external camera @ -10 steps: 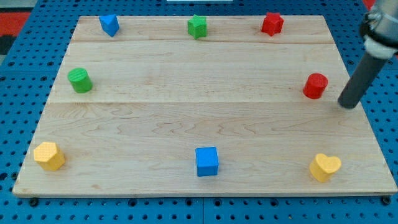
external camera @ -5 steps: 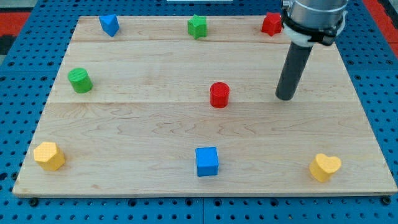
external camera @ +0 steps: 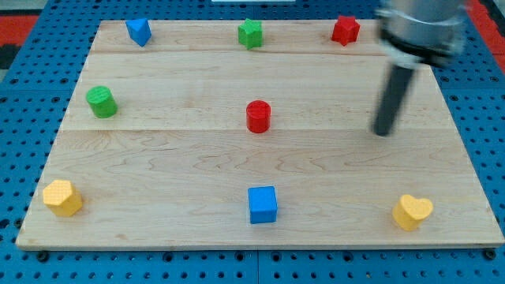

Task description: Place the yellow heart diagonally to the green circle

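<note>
The yellow heart point(external camera: 413, 211) lies near the board's bottom right corner. The green circle point(external camera: 101, 102) stands at the board's left side, far from the heart. My tip point(external camera: 383, 132) is on the right part of the board, above the yellow heart and well apart from it. The rod is blurred by motion. A red cylinder point(external camera: 258, 116) stands at the board's middle, to the left of my tip and apart from it.
A second yellow block point(external camera: 61, 197) lies at the bottom left corner. A blue cube point(external camera: 263, 204) sits at the bottom middle. Along the top edge are a blue block point(external camera: 139, 31), a green star point(external camera: 251, 33) and a red star point(external camera: 345, 30).
The red cylinder has slid from the right side to the board's middle. My tip moved left behind it, then back a little to the right.
</note>
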`<control>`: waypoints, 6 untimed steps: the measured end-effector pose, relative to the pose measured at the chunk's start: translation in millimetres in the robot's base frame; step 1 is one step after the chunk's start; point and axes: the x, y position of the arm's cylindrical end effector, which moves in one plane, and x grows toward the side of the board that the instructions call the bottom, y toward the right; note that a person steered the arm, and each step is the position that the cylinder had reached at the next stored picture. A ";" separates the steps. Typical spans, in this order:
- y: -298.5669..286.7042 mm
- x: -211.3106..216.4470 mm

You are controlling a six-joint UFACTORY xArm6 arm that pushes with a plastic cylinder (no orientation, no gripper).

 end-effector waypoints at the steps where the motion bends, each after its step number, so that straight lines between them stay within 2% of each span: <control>1: 98.9 76.1; 2: 110.2 139.4; 3: 95.6 150.1; 4: 44.5 150.6; 5: -40.1 146.7; 6: -66.0 111.2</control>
